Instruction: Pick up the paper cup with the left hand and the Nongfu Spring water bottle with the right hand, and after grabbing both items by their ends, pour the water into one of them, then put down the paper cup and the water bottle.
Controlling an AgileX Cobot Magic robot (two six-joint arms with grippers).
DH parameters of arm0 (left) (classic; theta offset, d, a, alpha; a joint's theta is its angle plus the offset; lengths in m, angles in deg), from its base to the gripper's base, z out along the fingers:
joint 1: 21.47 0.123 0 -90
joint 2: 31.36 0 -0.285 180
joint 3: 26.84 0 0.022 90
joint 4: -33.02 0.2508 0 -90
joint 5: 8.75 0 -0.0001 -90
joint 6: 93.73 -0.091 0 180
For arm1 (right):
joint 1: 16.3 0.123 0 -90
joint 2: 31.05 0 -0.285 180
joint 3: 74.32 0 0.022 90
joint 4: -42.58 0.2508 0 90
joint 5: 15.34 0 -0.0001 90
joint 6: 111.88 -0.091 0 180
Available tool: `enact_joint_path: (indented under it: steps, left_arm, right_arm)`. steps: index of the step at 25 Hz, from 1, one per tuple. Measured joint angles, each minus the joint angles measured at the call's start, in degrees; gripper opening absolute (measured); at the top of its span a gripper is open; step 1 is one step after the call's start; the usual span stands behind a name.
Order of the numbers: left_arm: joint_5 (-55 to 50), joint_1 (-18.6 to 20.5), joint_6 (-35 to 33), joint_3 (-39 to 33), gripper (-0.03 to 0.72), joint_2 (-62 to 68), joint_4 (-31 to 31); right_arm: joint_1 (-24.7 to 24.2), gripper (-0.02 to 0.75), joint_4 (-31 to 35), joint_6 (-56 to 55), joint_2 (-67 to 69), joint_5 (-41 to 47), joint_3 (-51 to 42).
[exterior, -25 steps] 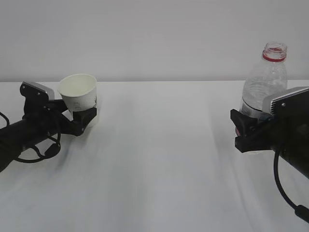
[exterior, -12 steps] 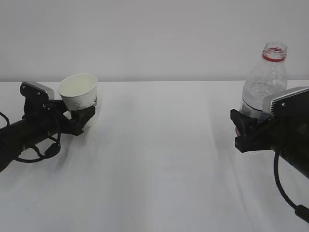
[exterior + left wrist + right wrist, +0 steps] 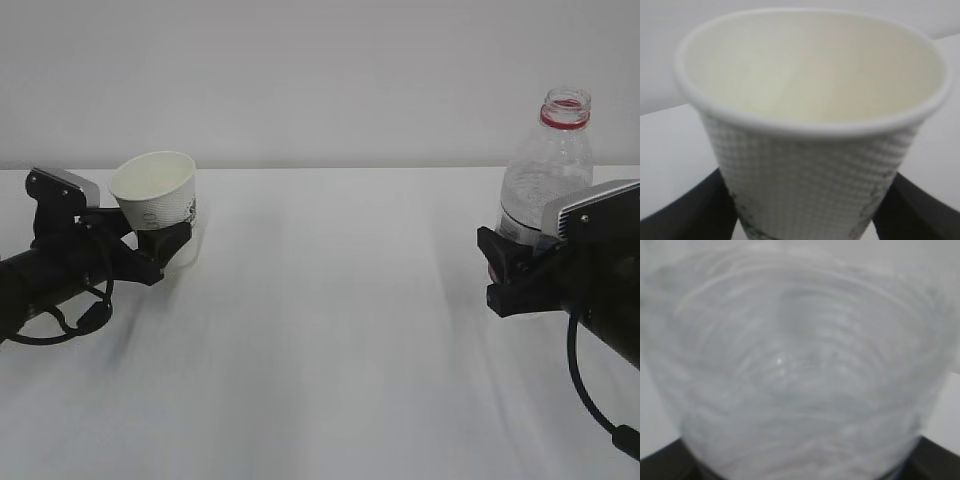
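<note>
Paper cup [image 3: 155, 196] sits clamped low in the left gripper [image 3: 150, 252], mouth free for pouring, while the right gripper [image 3: 512, 270] grasps the Nongfu Spring water bottle [image 3: 547, 175] low, leaving its uncapped neck clear.

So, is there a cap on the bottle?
No, the bottle ends in an open mouth above its red neck ring in the exterior view, with no cap on it.

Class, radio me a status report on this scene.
Left gripper shut on paper cup, tilted. Right gripper shut on water bottle, upright, uncapped. Nothing between them.
</note>
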Motion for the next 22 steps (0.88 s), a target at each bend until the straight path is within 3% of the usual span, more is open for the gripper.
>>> enact_joint_path:
  steps: [22]
  left_arm:
    - [0.0, 0.0, 0.5, -17.9, 0.549, -20.0, 1.7]
  right_arm:
    - [0.0, 0.503, 0.0, 0.1, -0.5, 0.0, -1.0]
